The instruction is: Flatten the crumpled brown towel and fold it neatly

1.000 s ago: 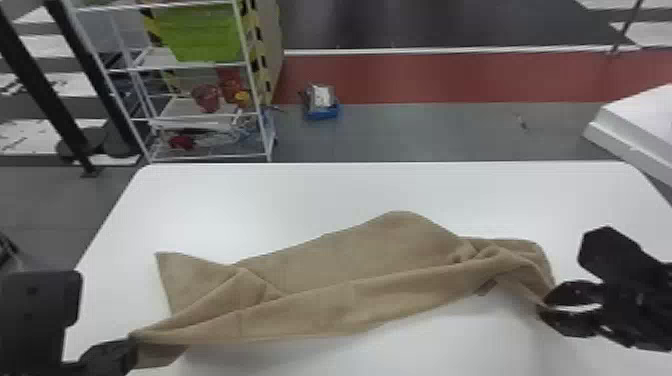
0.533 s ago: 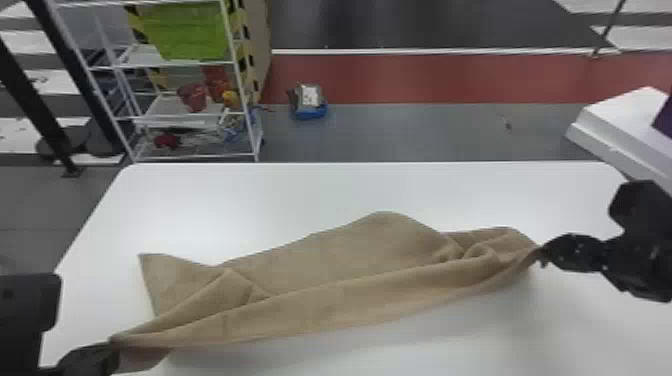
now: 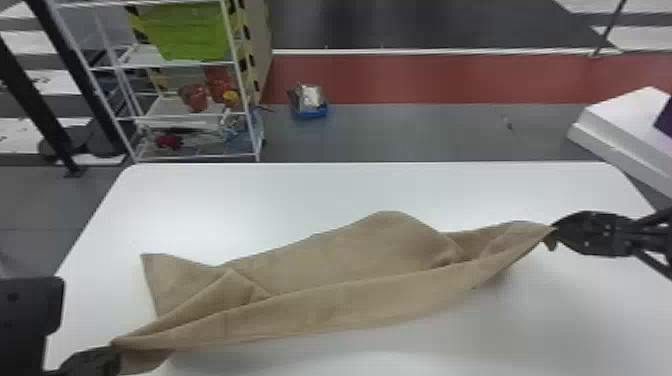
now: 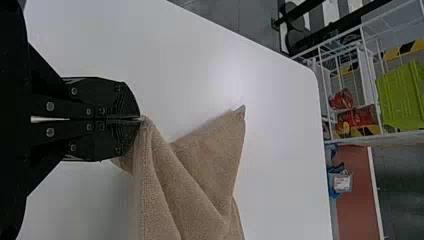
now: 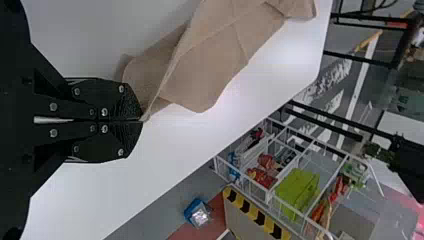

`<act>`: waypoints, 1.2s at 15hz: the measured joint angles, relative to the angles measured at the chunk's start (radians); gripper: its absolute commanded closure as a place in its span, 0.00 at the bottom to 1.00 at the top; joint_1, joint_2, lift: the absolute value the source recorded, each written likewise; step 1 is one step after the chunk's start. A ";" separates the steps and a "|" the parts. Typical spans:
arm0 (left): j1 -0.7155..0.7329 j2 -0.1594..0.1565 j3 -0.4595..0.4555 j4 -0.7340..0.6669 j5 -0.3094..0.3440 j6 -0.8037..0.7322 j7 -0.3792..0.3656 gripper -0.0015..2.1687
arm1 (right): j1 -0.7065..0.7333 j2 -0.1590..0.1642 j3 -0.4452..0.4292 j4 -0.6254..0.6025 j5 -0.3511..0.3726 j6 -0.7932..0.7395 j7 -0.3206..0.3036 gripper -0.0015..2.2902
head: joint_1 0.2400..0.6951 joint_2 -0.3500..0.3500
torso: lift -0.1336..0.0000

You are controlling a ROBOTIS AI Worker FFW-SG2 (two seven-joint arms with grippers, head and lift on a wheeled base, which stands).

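My left gripper (image 3: 97, 359) is at the table's near left, shut on a corner of the brown towel (image 3: 340, 270). My right gripper (image 3: 556, 231) holds the opposite end at the right. Between them the towel's near edge is drawn into a long band, while the rest lies behind it with creases and a pointed flap at the left. In the left wrist view the gripper (image 4: 139, 119) pinches the towel (image 4: 200, 170) at its fingertips. The right wrist view has the gripper (image 5: 142, 120) closed on a thin tip of the towel (image 5: 210, 65).
The towel lies on a white table (image 3: 260, 200). Beyond its back left stands a white wire shelf (image 3: 185, 117) with a green bin (image 3: 192, 32). A white box-like object (image 3: 625, 130) stands past the right back corner. A small blue item (image 3: 311, 111) is on the floor.
My right gripper has risen with the towel's end in it. The towel's band is straighter and tighter toward the right. The head view has shifted slightly.
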 measured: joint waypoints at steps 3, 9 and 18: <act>0.000 0.000 0.006 0.000 0.000 0.000 0.004 0.82 | 0.060 -0.026 0.003 0.018 0.089 -0.083 0.000 0.58 | 1.00 0.55 | 0.07; -0.025 0.000 -0.004 0.009 0.015 0.000 0.011 0.82 | 0.012 -0.013 -0.018 0.087 0.001 -0.070 -0.139 0.58 | 1.00 0.50 | 0.07; -0.492 0.000 0.056 0.260 0.181 -0.123 -0.009 0.82 | -0.307 0.041 0.035 0.333 -0.269 0.023 -0.570 0.58 | 0.87 0.41 | 0.07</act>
